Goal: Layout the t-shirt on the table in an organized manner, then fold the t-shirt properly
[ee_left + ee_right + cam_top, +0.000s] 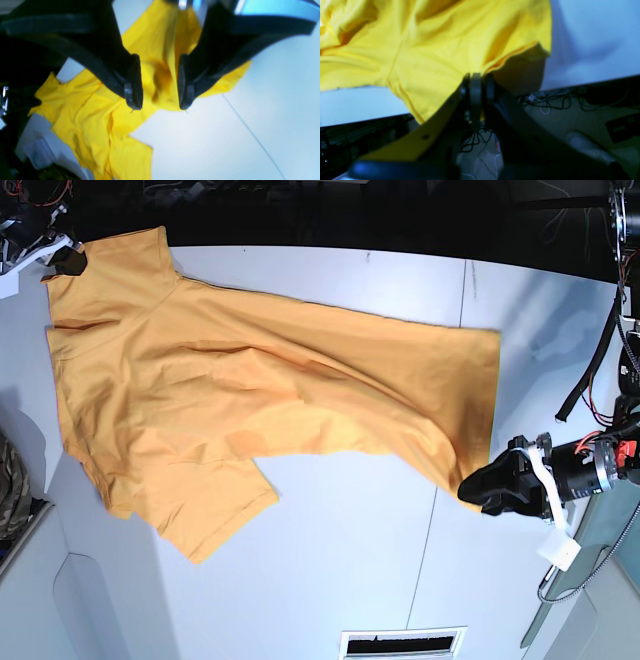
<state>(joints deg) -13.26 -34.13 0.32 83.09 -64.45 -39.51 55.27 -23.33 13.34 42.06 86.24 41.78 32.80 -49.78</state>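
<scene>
Base view: the t-shirt [250, 380] is seen spread diagonally across the white table [360, 560], stretched from the far left corner toward the right side, with wrinkles along its middle and one sleeve lying toward the near left. The right gripper [70, 260] is placed at the far left corner of the table, at the shirt's upper edge. In the right wrist view, the right gripper [476, 85] is seen clenched on the hem of a sleeve [510, 56], which is lifted beyond the table edge. The left gripper [478, 488] is positioned at the right, touching the lower corner of the shirt's hem. In the left wrist view, the left gripper [158, 97] is shown with its jaws parted, and a bunched fold of the t-shirt [160, 77] is found between the fingers [133, 85], not pinched. A thin dark seam [252, 135] is seen running across the table [200, 145] just right of that gripper.
</scene>
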